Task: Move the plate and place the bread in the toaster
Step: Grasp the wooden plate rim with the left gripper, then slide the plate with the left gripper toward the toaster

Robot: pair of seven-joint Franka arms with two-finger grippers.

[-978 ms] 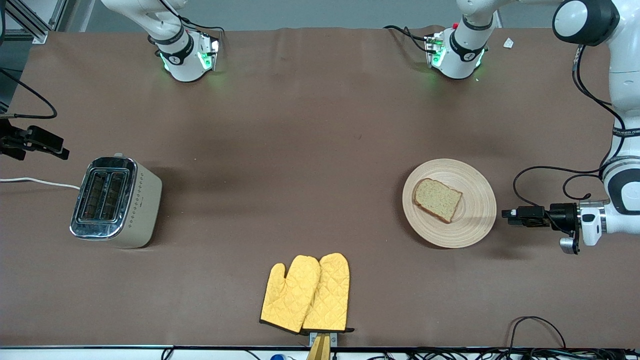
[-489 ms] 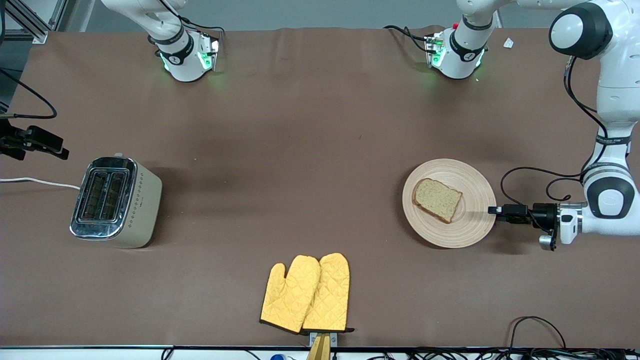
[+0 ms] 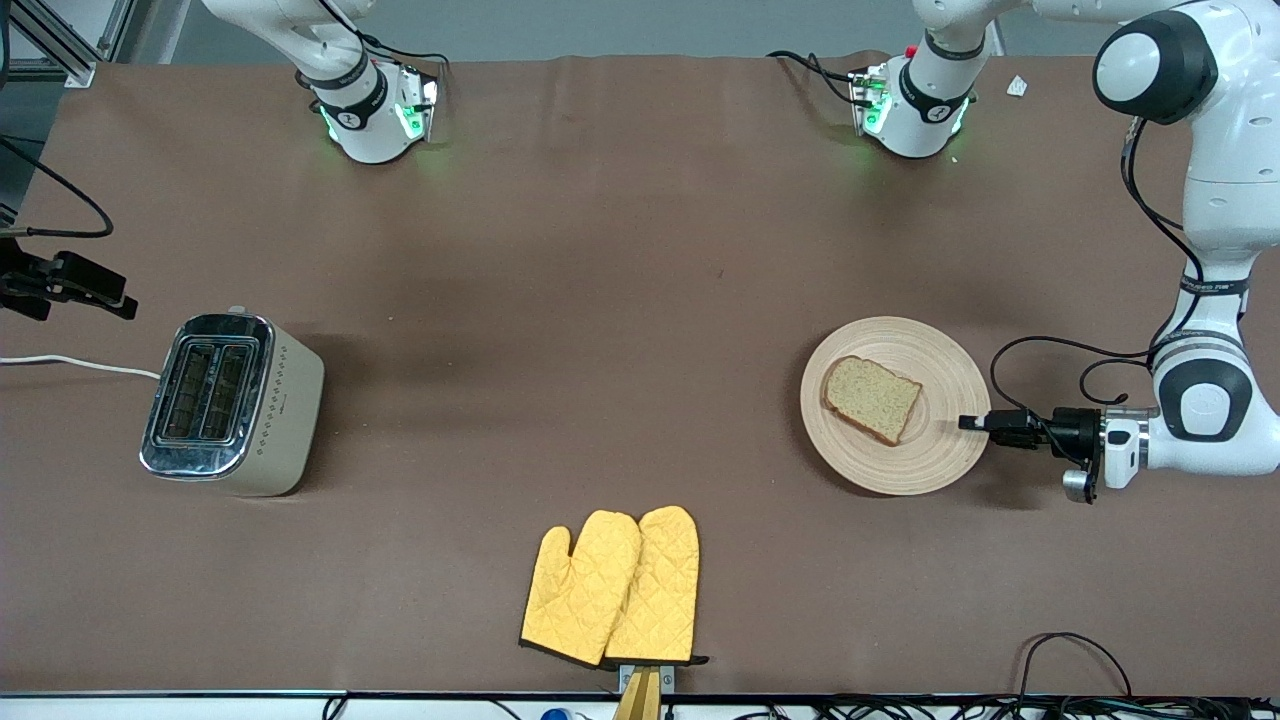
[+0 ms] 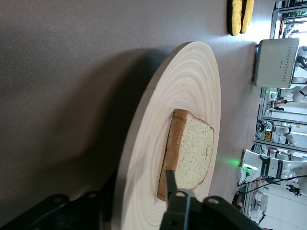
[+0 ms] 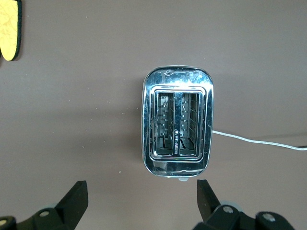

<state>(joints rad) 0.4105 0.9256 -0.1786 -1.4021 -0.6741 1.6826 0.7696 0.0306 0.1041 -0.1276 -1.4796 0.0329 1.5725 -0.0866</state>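
Nearest the front camera, a pair of yellow oven mitts (image 3: 612, 587) lies flat on the brown worktop (image 3: 600, 300), near its edge. Farther from the camera than the mitts and toward the left arm's end sits the plate (image 3: 950, 445), with the bread (image 3: 872, 399) lying flat on it, slightly off centre. The left gripper (image 3: 968, 423) is low at the plate's rim on the side toward the left arm's end, its fingers (image 4: 170, 183) straddling the rim, one above the plate and one beneath; whether they press on it cannot be told. Toward the right arm's end, well apart from the plate, the toaster (image 3: 232, 403) stands upright with both slots empty. The right gripper (image 5: 139, 197) hangs over the worktop beside the toaster, fingers spread wide and holding nothing.
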